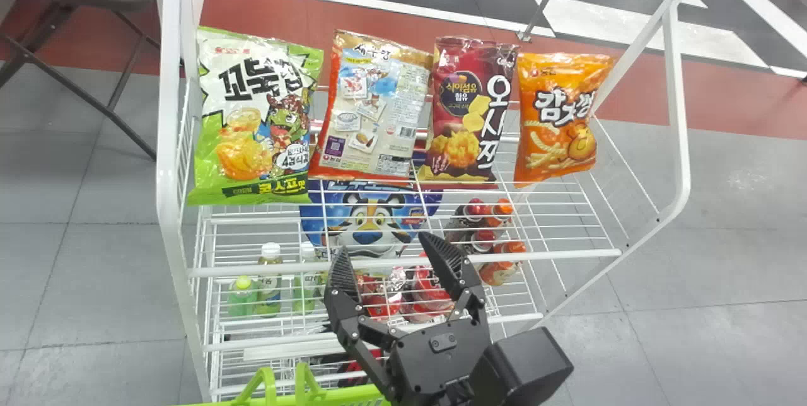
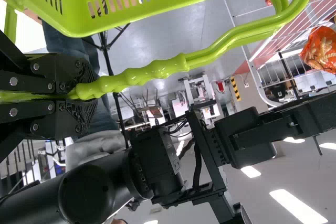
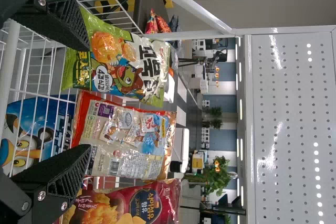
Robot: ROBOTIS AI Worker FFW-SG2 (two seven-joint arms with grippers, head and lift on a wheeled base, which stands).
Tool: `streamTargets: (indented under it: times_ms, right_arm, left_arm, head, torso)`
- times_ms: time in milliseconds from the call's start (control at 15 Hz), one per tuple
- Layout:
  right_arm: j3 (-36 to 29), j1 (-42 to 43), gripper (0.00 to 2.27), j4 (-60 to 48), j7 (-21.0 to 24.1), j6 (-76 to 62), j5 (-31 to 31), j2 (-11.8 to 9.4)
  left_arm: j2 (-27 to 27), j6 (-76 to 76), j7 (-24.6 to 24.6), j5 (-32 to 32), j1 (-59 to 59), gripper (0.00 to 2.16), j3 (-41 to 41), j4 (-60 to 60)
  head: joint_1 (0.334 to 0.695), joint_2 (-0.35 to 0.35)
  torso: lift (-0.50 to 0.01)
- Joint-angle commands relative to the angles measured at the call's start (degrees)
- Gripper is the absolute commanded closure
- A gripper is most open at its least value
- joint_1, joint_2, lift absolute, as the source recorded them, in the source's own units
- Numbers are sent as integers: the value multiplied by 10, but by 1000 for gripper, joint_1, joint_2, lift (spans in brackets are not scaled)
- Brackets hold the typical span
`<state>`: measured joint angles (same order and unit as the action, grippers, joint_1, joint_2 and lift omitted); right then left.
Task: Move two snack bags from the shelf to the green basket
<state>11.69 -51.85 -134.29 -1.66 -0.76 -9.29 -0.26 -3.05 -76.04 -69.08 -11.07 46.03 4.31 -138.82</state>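
Right claw (image 1: 386, 247), spread apart, faced the red-edged bag (image 1: 377, 110) and needed centring before gentle closure; left claw (image 2: 86, 93) clamped the basket handle (image 2: 157, 71).

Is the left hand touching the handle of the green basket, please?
Touching. In the left wrist view, the left hand is closed around the handle.

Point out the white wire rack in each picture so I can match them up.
Head view: the white wire rack stands mid-picture, beyond the right hand.
Left wrist view: past the green basket's handle, beside the orange snack bag.
Right wrist view: behind the right hand's spread fingers, with the green-and-white snack bag standing on it.
Shared landmark: the snack bags at the rack's top; each view catches at least one.
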Motion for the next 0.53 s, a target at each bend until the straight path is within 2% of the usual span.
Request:
streamTargets:
  times_ms: [0,467]
  right_arm:
    - [0,0,178,0,0,-2,1,3]
    - [-2,1,178,9,1,-19,3,3]
  left_arm:
    - [0,0,0,0,1,2142,0,0]
    - [1,1,0,0,2,2145,0,1]
  head:
    - [695,-350]
    - [695,-350]
  torso:
    - [-13]
    - [-13]
